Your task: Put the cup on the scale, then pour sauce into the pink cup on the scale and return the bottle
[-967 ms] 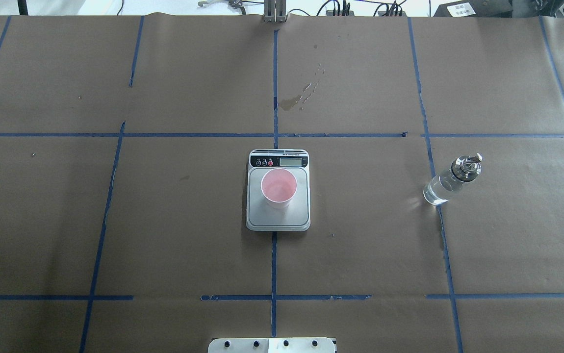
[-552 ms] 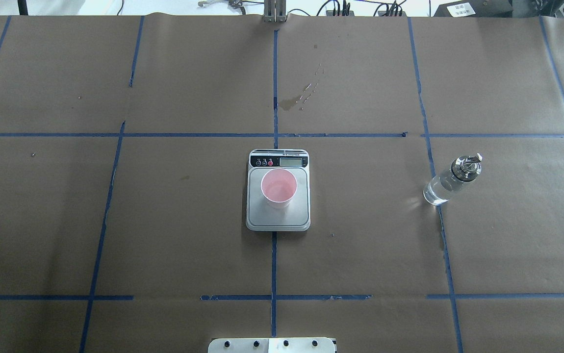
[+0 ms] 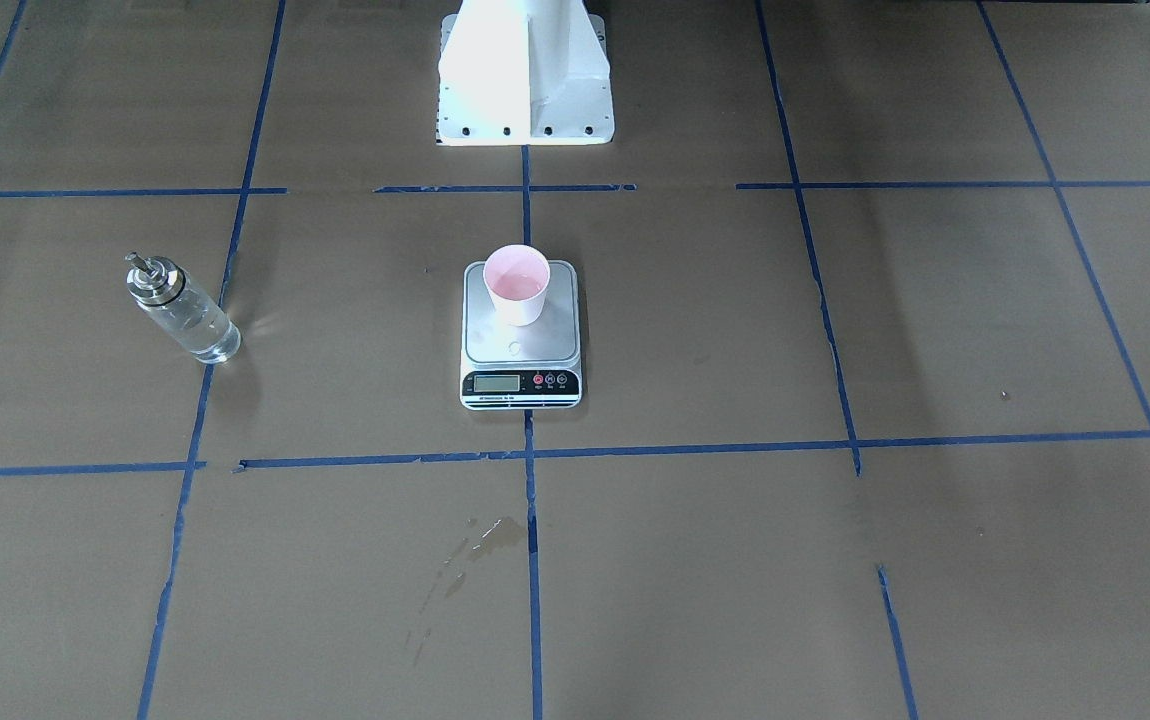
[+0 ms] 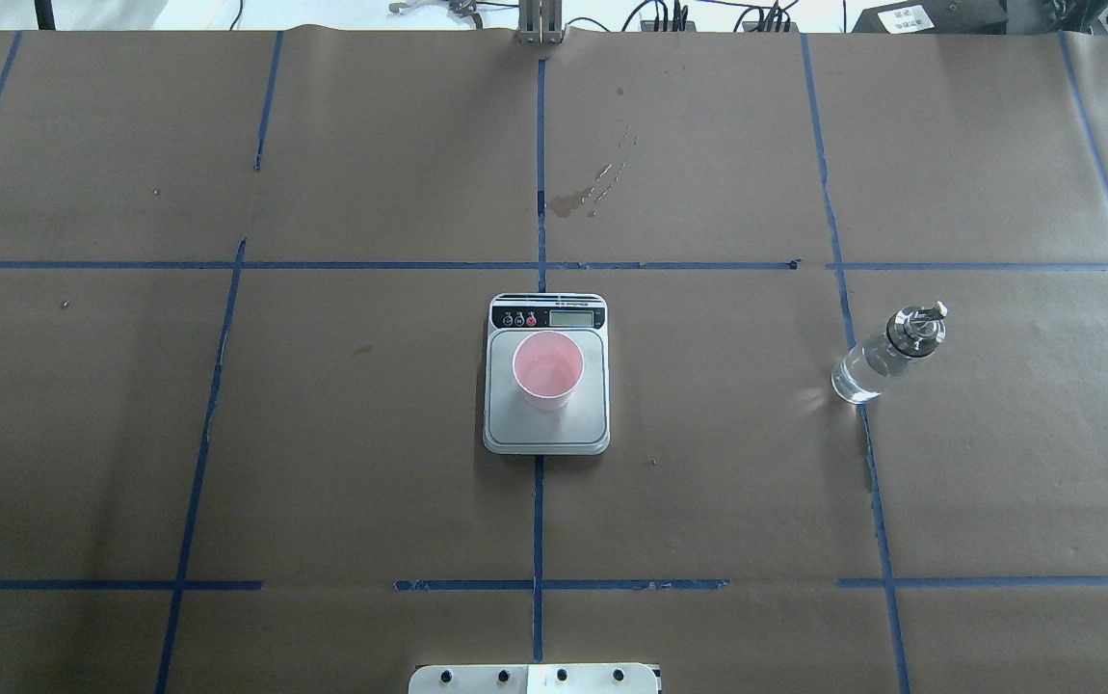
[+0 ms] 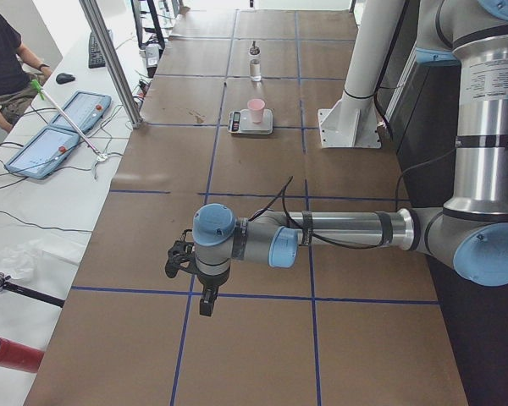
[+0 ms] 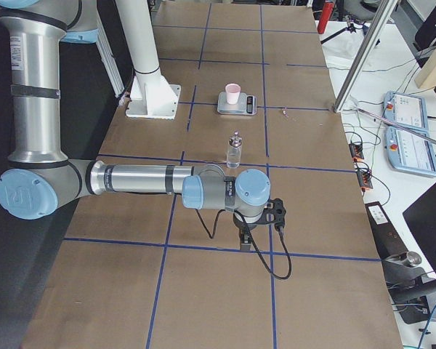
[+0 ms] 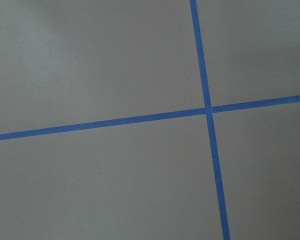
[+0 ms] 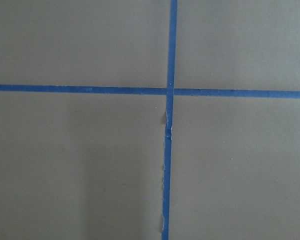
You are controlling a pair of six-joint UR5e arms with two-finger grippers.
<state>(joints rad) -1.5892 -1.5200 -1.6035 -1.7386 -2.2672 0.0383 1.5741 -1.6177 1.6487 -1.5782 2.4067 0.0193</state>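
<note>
Cup upright on scale, mid-desk, bottle standing well apart toward robot's right, left hand and right hand each low over desk, away from both, I can't tell if open or closed

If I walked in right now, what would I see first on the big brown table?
A pink cup stands on a silver scale in the middle of the table. Off to the robot's right, a clear glass bottle with a shiny cap stands alone, well apart from the scale.
</note>
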